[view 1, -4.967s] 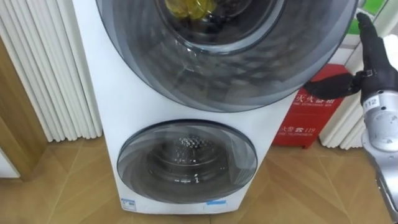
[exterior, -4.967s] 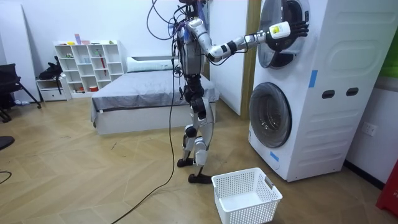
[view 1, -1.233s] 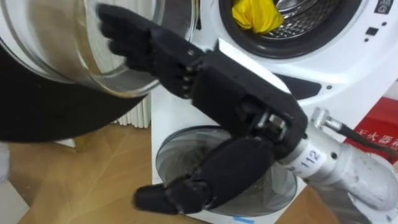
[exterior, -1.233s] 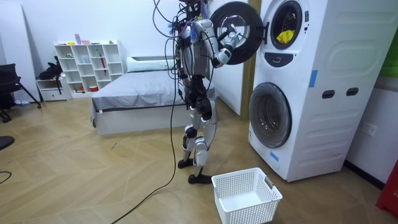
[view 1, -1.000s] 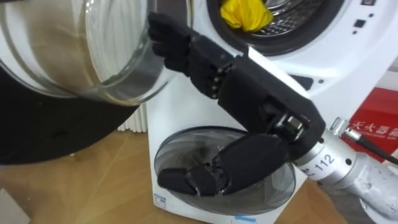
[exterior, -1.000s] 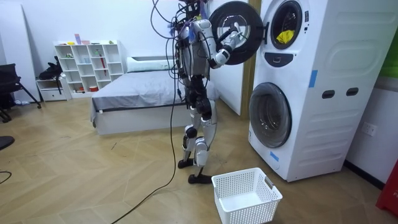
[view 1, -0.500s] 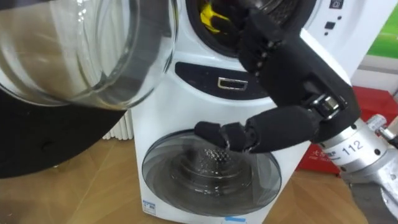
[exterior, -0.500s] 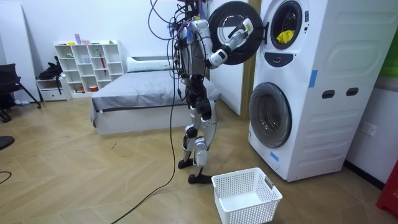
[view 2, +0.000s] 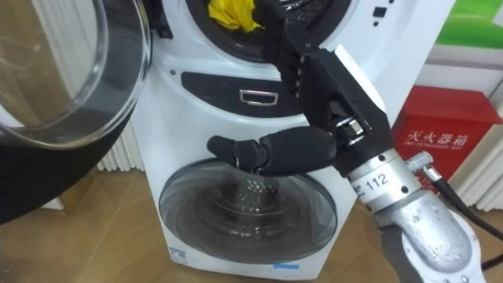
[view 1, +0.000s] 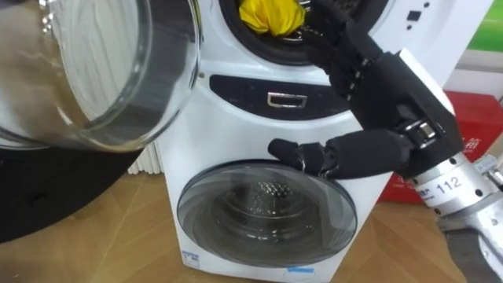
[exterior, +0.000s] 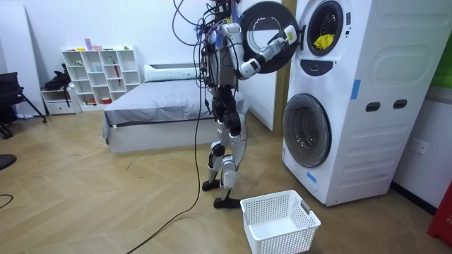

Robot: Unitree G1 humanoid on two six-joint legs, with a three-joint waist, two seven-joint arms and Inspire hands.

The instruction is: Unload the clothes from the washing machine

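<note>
Hovering before the yellow cloth (view 1: 269, 16), right hand (view 1: 385, 94) beside open door (view 1: 98, 75)

Bright, even light across the room, shadows faint on the wooden floor (exterior: 106, 204). Pale reflections streak the open door (view 1: 94, 71) up close; dull sheen on the lower door (view 1: 266, 214).

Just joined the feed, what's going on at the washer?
The robot stands before the white stacked washing machine, whose round glass upper door is swung open. Its right robot hand, fingers straight and holding nothing, reaches up towards the yellow cloth lying in the upper drum; the cloth is not yet grasped. A white plastic laundry basket sits on the floor near the robot.
</note>
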